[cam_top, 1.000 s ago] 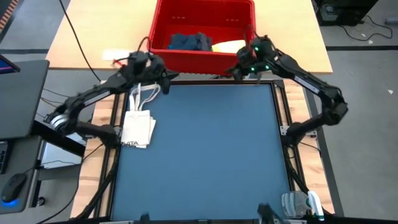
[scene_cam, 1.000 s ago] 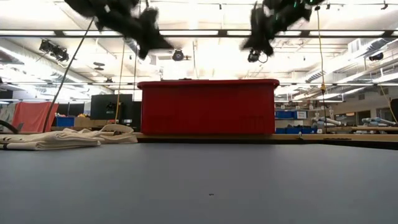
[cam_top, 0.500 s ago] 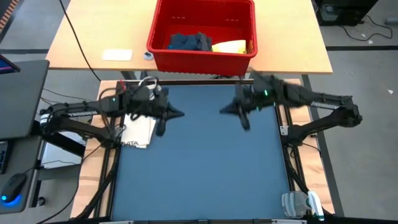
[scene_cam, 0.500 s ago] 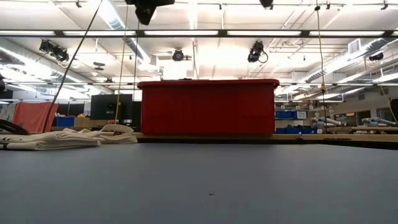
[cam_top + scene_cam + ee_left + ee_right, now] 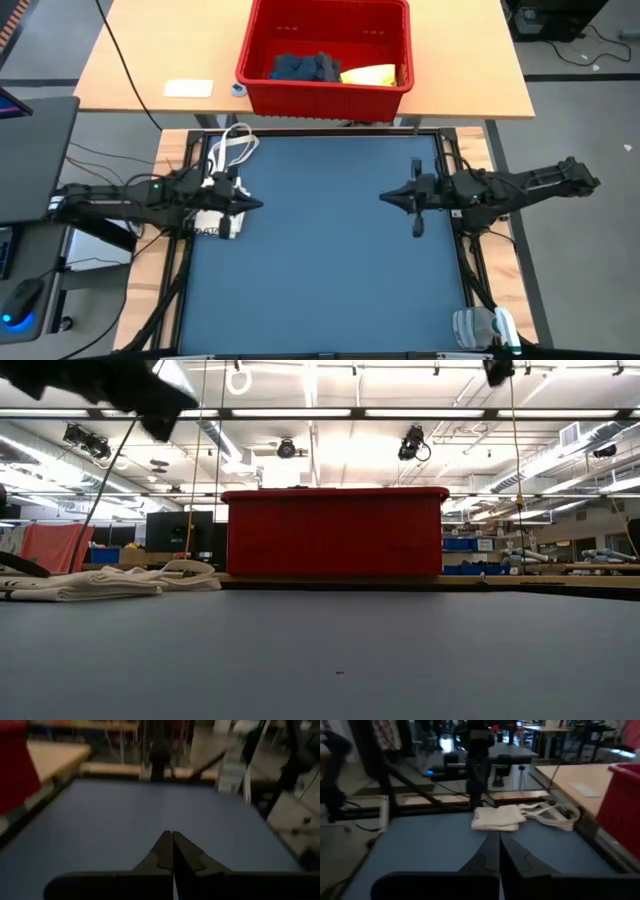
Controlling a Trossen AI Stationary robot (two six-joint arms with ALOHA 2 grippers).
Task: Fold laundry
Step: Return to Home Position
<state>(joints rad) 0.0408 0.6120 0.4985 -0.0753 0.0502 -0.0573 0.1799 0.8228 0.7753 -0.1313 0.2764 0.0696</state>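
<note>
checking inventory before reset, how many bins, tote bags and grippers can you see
red plastic bin: 1
cream cloth tote bag: 1
dark two-finger grippers: 2, left gripper and right gripper, both shut
total: 4

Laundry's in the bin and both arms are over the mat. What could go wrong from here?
1. The left gripper, shut, hangs by the tote bag; its looped handles could snag the arm.
2. The bin stands near the wooden table's edge; a bump might shift it.
The right gripper, shut, is over the mat, away from both: little risk.
</note>
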